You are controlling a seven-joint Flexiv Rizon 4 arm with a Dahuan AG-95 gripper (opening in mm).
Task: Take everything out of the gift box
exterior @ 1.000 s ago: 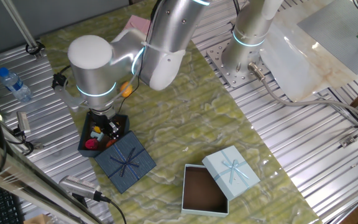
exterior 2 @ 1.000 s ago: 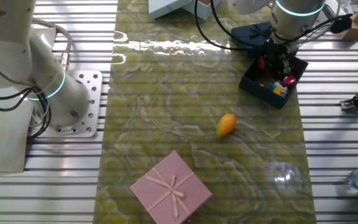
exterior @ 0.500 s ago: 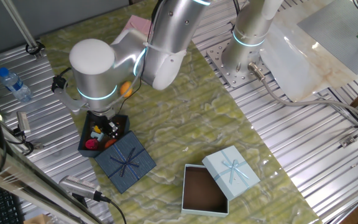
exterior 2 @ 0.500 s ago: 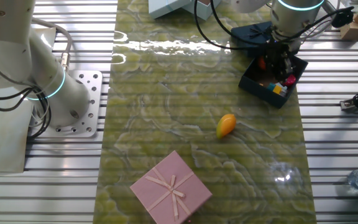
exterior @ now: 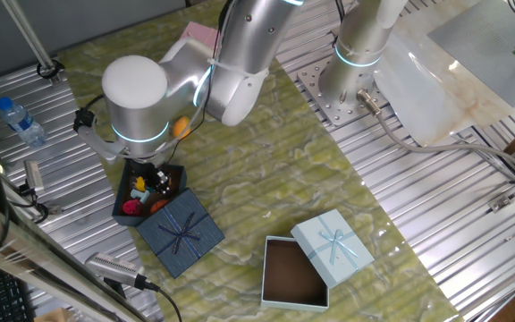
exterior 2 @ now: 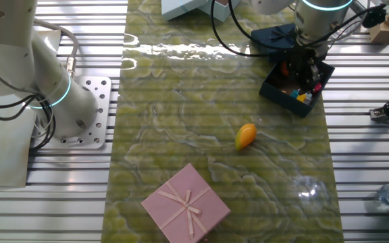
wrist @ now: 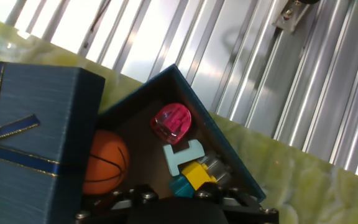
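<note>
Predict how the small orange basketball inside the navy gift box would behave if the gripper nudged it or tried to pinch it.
The orange basketball looks round, so a nudge would probably roll it until the gift box wall or the lid beside it stops it. A pinch off its middle might squirt it sideways.

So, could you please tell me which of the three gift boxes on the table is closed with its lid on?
The square pink gift box, lid on and tied with a bow. The dark navy box and the light blue box both stand open, lids beside them.
</note>
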